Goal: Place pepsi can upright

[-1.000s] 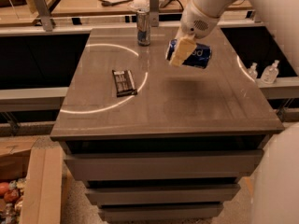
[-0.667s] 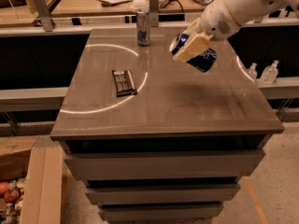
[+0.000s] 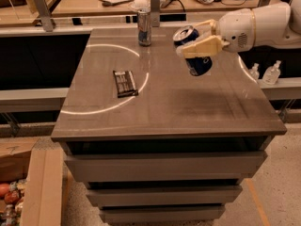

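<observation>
The pepsi can (image 3: 197, 64) is dark blue with a silver top and pull tab. It hangs in the air above the right rear part of the grey table (image 3: 164, 107), tilted with its top up and to the left. My gripper (image 3: 194, 46) reaches in from the right on a white arm and is shut on the pepsi can, with one tan finger (image 3: 203, 47) across the can's side. The can does not touch the table.
A slim silver-and-blue can (image 3: 144, 27) stands upright at the table's back edge. A flat dark snack bar wrapper (image 3: 125, 83) lies left of centre. Two small clear bottles (image 3: 272, 72) stand on a shelf beyond the right edge. Drawers sit below the tabletop.
The arm has swung from above to reaching in from the right. The held can has turned more upright, its silver top now pointing up and left.
</observation>
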`<control>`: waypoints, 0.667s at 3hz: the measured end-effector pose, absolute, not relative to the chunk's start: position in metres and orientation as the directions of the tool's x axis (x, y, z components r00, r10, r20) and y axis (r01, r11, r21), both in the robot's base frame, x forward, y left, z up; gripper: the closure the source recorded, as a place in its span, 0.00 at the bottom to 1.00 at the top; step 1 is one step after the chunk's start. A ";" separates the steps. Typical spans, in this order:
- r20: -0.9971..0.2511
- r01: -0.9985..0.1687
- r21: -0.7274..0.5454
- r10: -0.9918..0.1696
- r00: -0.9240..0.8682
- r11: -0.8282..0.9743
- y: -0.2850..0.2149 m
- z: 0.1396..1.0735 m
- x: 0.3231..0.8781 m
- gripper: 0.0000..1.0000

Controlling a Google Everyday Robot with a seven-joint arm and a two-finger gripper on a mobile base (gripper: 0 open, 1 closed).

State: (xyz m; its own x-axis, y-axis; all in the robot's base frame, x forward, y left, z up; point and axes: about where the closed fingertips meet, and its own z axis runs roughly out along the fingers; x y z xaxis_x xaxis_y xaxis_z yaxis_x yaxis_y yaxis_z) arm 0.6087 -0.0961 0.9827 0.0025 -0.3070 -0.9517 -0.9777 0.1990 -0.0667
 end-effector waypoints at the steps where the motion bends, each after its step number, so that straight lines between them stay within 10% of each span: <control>1: -0.976 -0.981 -0.036 -0.216 -0.007 0.191 -0.097 0.975 0.610 1.00; 2: -0.989 -0.984 -0.015 -0.149 -0.012 0.177 -0.095 0.964 0.619 1.00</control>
